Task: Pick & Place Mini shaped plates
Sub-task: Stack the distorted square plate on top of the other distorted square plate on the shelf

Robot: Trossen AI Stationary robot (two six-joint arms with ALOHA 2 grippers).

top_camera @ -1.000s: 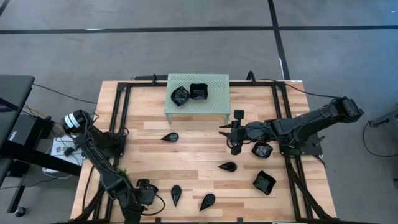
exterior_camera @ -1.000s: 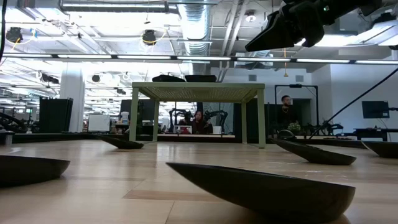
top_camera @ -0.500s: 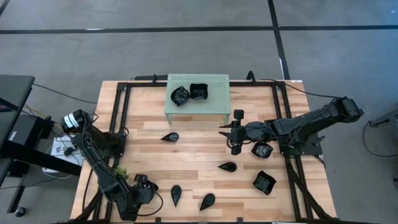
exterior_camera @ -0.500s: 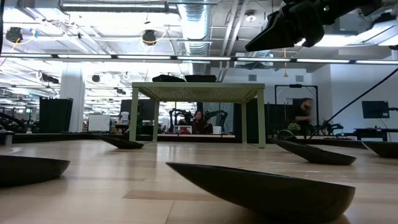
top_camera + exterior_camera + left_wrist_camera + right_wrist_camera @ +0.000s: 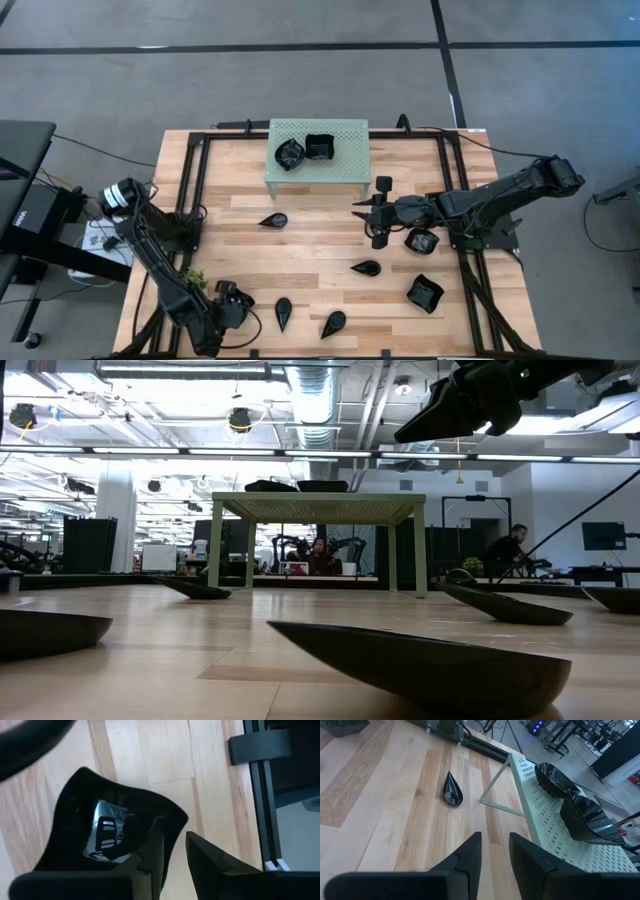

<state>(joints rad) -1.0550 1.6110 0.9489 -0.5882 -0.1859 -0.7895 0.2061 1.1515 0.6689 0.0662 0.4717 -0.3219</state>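
Left pincer (image 5: 174,857) newly narrowed (plate (image 5: 107,832) rim between).

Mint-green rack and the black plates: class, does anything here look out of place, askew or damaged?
Nothing stands out. Two plates sit on the mint-green rack; the other plates lie scattered on the wooden table, apparently unbroken. The left gripper is at a wavy plate near the table's front left corner.

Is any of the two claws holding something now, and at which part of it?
The left claw holds nothing yet; it is still part open around the rim of a wavy black dish, one finger inside and one outside. The right claw holds nothing.
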